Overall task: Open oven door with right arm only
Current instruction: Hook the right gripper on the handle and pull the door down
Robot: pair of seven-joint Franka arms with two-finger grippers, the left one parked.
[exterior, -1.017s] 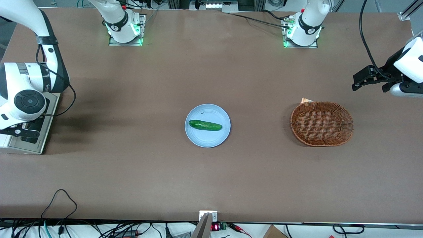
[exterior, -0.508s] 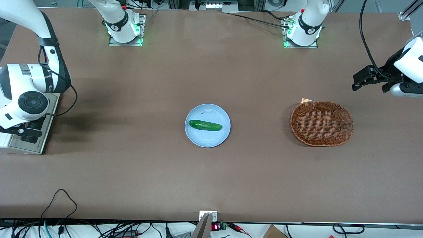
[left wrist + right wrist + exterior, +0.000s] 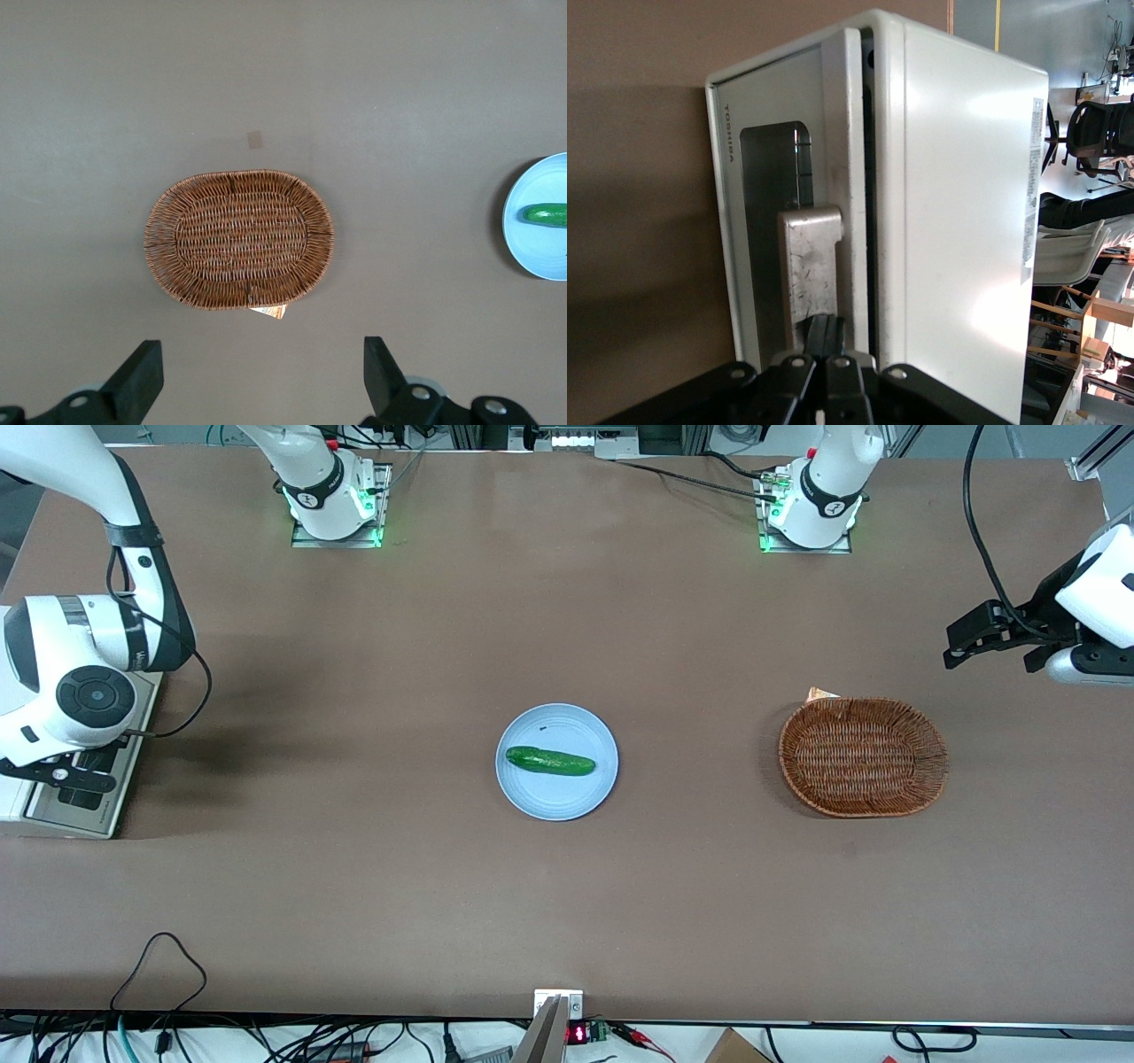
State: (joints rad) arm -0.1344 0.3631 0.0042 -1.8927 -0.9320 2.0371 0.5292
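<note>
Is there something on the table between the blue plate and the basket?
No. In the front view the brown table is bare between the blue plate and the basket. The gripper is at the oven.

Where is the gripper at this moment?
The gripper is at the working arm's end of the table, at the oven door handle, fingers closed together; the door stands slightly ajar.

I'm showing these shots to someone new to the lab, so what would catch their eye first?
Probably the blue plate at mid-table with a green cucumber on it, and the brown wicker basket toward the parked arm's end. Then the right arm at the working arm's end, its gripper right at the handle of the cream oven, whose oven door stands slightly ajar.
</note>
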